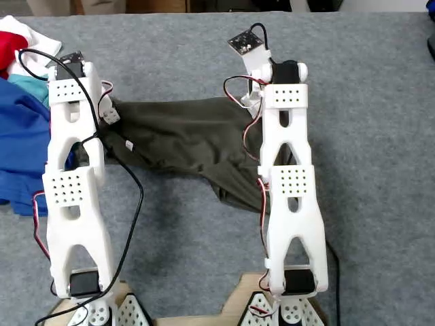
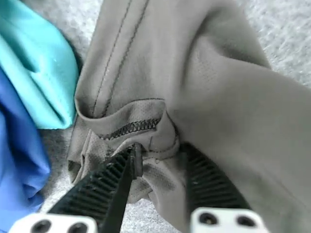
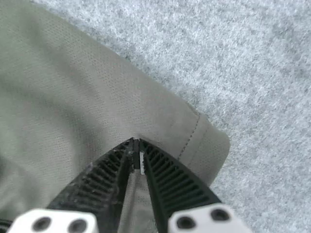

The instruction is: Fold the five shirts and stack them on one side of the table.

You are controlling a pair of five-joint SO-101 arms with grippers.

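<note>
Olive shirt (image 1: 183,139) lies with long axis left-to-right.

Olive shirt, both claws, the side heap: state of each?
olive shirt: unfolded, rumpled, stretched between the two claws.
left claw: closing on a bunched seam of the olive shirt.
right claw: shut, tips pinching the olive shirt near its edge.
blue shirt: unfolded, heaped at the table edge.
teal shirt: unfolded, in the same heap.
red cloth: crumpled, same heap.
white cloth: crumpled, same heap.
</note>
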